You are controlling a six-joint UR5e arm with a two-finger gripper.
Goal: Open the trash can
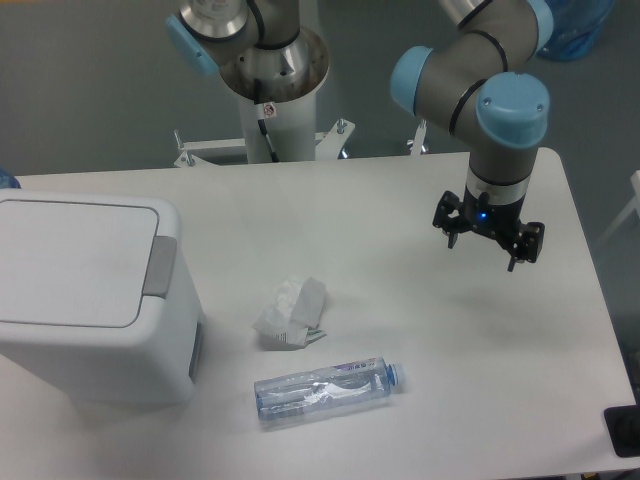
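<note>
The trash can (90, 300) is a large white boxy bin at the left of the table. Its flat white lid (70, 260) lies shut, with the grey push tab (160, 267) on its right edge. My gripper (483, 252) hangs over the right part of the table, far to the right of the bin. Its two dark fingers point down and stand apart with nothing between them.
A crumpled white tissue (290, 315) lies on the table (400, 330) just right of the bin. A clear plastic bottle (325, 390) with a blue cap lies on its side near the front edge. The arm's white base pillar (275, 110) stands behind the table.
</note>
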